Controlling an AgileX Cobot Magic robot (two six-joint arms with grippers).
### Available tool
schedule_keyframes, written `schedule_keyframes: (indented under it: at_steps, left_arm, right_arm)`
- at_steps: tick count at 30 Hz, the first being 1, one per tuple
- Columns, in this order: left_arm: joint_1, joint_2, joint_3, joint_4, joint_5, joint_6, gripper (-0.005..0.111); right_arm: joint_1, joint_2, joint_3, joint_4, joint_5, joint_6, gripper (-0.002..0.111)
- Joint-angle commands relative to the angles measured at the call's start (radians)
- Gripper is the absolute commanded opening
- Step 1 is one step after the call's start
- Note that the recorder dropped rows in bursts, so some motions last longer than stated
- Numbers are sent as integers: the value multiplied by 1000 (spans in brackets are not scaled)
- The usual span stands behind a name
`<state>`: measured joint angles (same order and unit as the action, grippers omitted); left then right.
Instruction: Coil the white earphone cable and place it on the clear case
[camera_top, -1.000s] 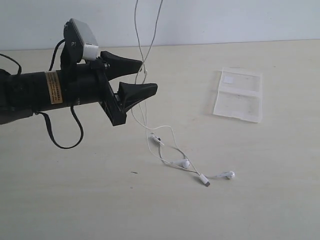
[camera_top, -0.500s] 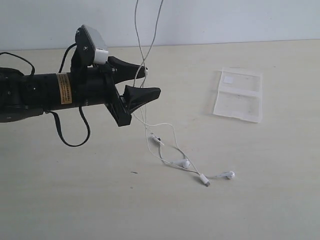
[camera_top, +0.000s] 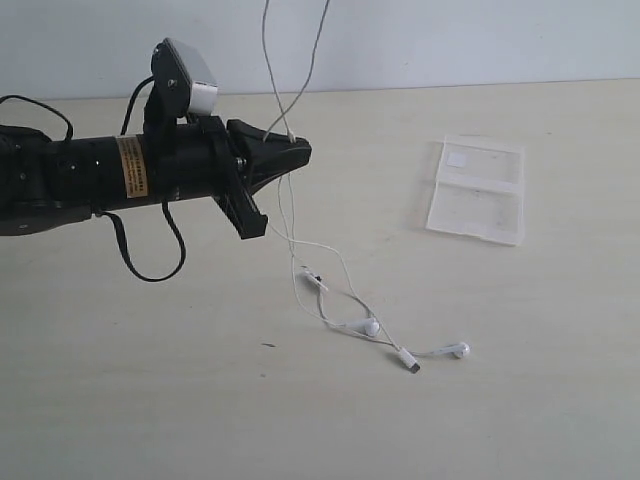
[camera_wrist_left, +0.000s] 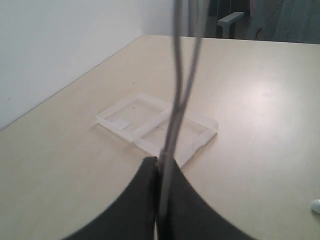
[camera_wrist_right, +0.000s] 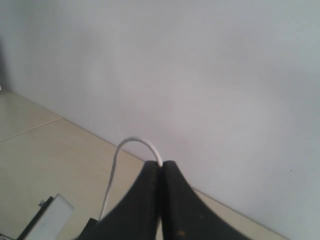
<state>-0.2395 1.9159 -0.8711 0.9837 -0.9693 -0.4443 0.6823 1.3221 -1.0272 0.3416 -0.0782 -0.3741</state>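
The white earphone cable (camera_top: 291, 215) hangs in two strands from above the exterior view's top edge down to the table, where its earbuds (camera_top: 371, 326) and plug (camera_top: 410, 361) lie. My left gripper (camera_top: 300, 152) is shut on both strands in mid-air, and they run up between its fingertips (camera_wrist_left: 162, 162). My right gripper (camera_wrist_right: 161, 164) is out of the exterior view, raised high, shut on a loop of the white cable (camera_wrist_right: 131, 143). The clear case (camera_top: 476, 189) lies flat at the right; it also shows beyond the left gripper as the case (camera_wrist_left: 157, 127).
The left arm's black body with its camera (camera_top: 186, 76) and a looped black cable (camera_top: 150, 262) stretches in from the left. A pale wall (camera_top: 450, 40) borders the table's far edge. A small dark speck (camera_top: 268, 345) lies on the tabletop.
My left gripper's jaws went from wide open around the hanging strands to shut on them, and the arm shifted slightly right. The cable on the table stayed put.
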Motion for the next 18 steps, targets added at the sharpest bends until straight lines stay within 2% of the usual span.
schedule_keyframes:
  at_steps: [1,9,18]
  left_arm:
    - [1,3,-4,-11,0,0,0]
    - [1,-36,-1,19,65,-42,0]
    - [1,-116,9,73,70,-118,0]
  right_arm:
    - [3,-31,-8,-11,36,-10,0]
    - [1,-112,-4,-11,92,-16,0]
    - [1,-197,72,-9,39,-16,0]
